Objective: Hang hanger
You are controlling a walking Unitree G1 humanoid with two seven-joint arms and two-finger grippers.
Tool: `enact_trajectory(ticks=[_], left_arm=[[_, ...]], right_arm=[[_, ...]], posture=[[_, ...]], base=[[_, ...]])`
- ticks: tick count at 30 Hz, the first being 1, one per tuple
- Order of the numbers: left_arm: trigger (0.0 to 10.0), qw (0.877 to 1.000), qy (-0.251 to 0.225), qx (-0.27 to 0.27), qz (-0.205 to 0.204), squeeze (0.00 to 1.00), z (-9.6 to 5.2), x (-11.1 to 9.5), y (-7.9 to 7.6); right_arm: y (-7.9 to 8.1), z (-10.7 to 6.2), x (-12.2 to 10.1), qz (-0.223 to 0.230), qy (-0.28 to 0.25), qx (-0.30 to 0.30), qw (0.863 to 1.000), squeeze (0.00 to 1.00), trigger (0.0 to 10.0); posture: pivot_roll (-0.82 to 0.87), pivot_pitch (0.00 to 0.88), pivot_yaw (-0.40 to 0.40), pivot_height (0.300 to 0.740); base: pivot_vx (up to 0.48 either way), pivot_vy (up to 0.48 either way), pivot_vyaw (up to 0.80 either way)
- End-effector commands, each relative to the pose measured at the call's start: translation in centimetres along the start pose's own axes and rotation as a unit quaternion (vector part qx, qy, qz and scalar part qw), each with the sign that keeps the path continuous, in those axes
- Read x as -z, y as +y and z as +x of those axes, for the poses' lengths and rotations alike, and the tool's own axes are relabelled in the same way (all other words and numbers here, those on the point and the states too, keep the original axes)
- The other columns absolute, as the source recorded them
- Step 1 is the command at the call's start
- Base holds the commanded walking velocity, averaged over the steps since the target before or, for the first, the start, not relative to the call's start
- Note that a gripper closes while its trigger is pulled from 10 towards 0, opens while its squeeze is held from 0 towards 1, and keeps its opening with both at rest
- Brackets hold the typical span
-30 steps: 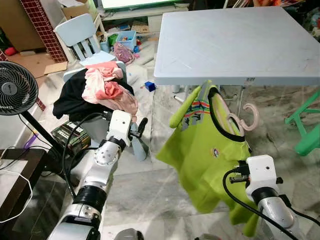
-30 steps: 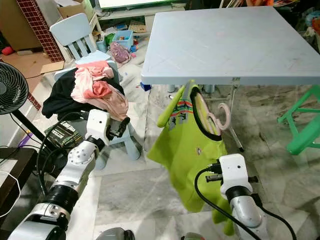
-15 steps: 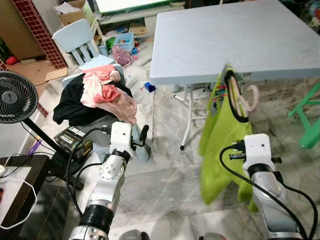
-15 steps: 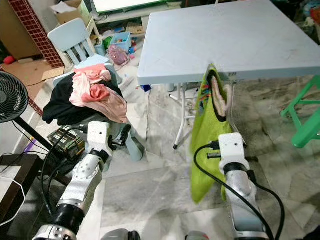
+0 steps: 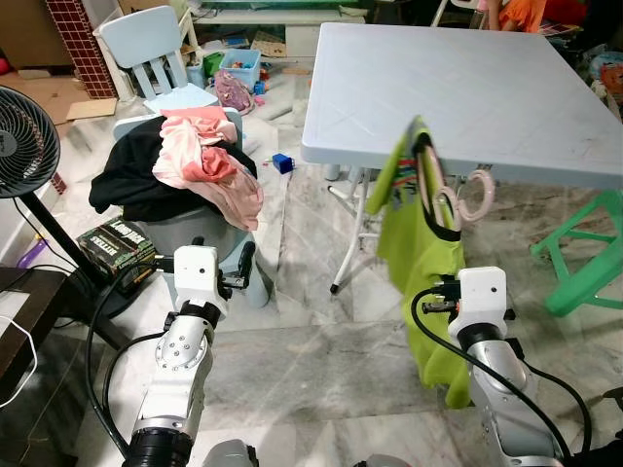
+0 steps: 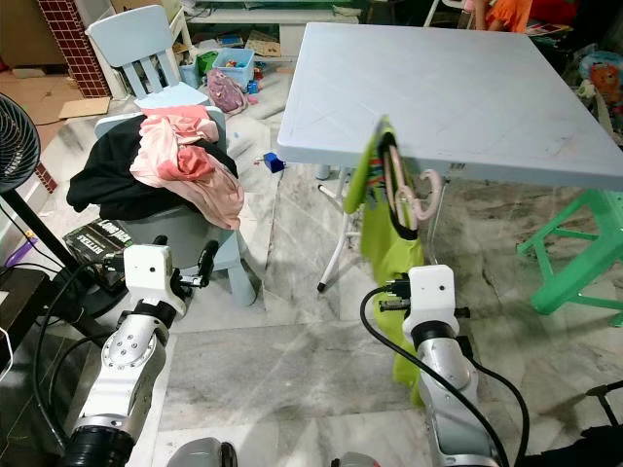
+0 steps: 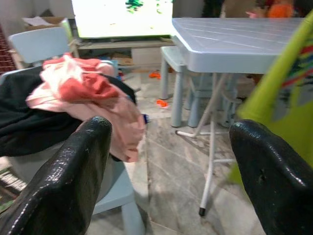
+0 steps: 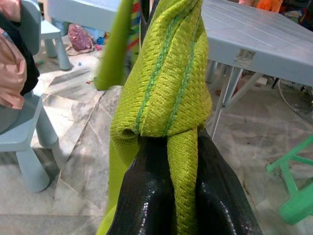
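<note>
A lime green shirt (image 5: 421, 243) hangs on a pink hanger whose hook (image 5: 479, 195) shows just below the front edge of the pale blue table (image 5: 506, 88). I cannot tell whether the hook touches the table. My right gripper (image 8: 182, 147) is shut on a bunched fold of the shirt's green fabric, just below the collar, behind the white wrist housing (image 5: 482, 292). The shirt is turned nearly edge-on to me. My left gripper (image 7: 173, 127) stands open and holds nothing, low at the left near a chair leg (image 5: 245, 265).
A small blue chair (image 5: 146, 53) and a seat piled with black and pink clothes (image 5: 190, 170) stand at the left. A fan (image 5: 21, 136) and a dark side table (image 5: 15, 321) are at far left. A green stool (image 5: 584, 253) is at right. Marble floor lies ahead.
The camera has shifted. The shirt, broad-side on a second ago, has swung edge-on and come up against the table's front edge. My right gripper keeps its hold; the left stays open.
</note>
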State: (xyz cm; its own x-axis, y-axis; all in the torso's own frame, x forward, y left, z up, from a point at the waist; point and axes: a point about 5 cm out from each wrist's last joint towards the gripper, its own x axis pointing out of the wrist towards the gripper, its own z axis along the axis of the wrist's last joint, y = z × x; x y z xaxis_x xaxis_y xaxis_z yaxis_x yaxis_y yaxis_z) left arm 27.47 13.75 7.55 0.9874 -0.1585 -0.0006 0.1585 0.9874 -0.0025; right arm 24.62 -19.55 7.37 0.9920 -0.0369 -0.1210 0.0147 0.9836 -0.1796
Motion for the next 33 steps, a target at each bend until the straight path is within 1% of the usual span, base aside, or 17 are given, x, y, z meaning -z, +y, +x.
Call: enact_trajectory(ticks=[1, 2, 4, 5, 6, 8, 12, 16, 18, 22, 33], left_arm=[[10.0, 1.000, 0.003, 0.007, -0.002, 0.00, 0.3, -0.3, -0.2], [10.0, 1.000, 0.003, 0.007, -0.002, 0.00, 0.3, -0.3, -0.2], [10.0, 1.000, -0.016, 0.022, 0.011, 0.00, 0.7, -1.2, -0.3], [10.0, 1.000, -0.016, 0.022, 0.011, 0.00, 0.7, -1.2, -0.3], [10.0, 0.999, -0.025, 0.024, 0.009, 0.00, 0.9, -1.7, -0.2], [10.0, 0.999, -0.028, 0.023, 0.008, 0.00, 1.1, -2.0, -0.1], [10.0, 0.999, -0.037, 0.029, 0.008, 0.00, 1.2, -2.7, -0.1], [10.0, 0.999, -0.029, 0.034, 0.006, 0.00, 0.9, -2.2, -0.3], [10.0, 0.999, -0.024, 0.042, 0.006, 0.00, 0.7, -1.9, -0.8], [10.0, 0.999, -0.021, 0.050, 0.001, 0.00, 0.7, -1.9, -1.3], [10.0, 0.998, -0.006, 0.054, 0.000, 0.00, 0.3, -1.2, -1.6]], right_arm=[[-0.7, 0.0, -0.8, 0.010, -0.026, 0.018, 0.999, 0.00, 10.0], [-0.7, 0.0, -0.8, 0.010, -0.026, 0.018, 0.999, 0.00, 10.0], [-1.1, -0.1, -1.1, 0.002, -0.037, 0.021, 0.999, 0.00, 10.0], [-1.1, -0.1, -1.1, 0.002, -0.037, 0.021, 0.999, 0.00, 10.0], [-1.3, -0.2, -1.2, 0.003, -0.042, 0.026, 0.999, 0.00, 10.0], [-1.6, -0.2, -1.3, 0.004, -0.044, 0.030, 0.999, 0.00, 10.0], [-1.6, 0.0, -2.0, -0.004, -0.059, 0.015, 0.998, 0.00, 10.0], [-1.6, -0.1, -1.9, -0.001, -0.057, 0.012, 0.998, 0.00, 10.0], [-1.7, -0.2, -1.9, -0.007, -0.059, 0.009, 0.998, 0.00, 10.0], [-2.0, -0.2, -2.0, 0.000, -0.061, 0.008, 0.998, 0.00, 10.0], [-2.1, -0.3, -1.7, 0.002, -0.058, 0.009, 0.998, 0.00, 10.0]], posture=[[-0.05, 0.000, 0.021, 0.740], [-0.05, 0.000, 0.021, 0.740], [-0.05, 0.000, 0.027, 0.740], [-0.05, 0.000, 0.027, 0.740], [-0.06, 0.000, 0.030, 0.740], [-0.06, 0.000, 0.028, 0.740], [-0.06, 0.000, 0.026, 0.740], [-0.06, 0.000, 0.022, 0.740], [-0.07, 0.000, 0.024, 0.740], [-0.07, 0.000, 0.021, 0.740], [-0.07, 0.000, 0.017, 0.740]], base=[[0.000, 0.000, 0.00], [0.000, 0.000, 0.00], [0.000, 0.000, 0.00], [0.000, 0.000, 0.00], [0.375, 0.000, 0.00], [0.381, 0.000, 0.00], [0.440, 0.000, 0.00], [0.454, 0.000, 0.00], [0.458, 0.000, 0.00], [0.458, 0.000, 0.00], [0.465, 0.000, 0.00]])
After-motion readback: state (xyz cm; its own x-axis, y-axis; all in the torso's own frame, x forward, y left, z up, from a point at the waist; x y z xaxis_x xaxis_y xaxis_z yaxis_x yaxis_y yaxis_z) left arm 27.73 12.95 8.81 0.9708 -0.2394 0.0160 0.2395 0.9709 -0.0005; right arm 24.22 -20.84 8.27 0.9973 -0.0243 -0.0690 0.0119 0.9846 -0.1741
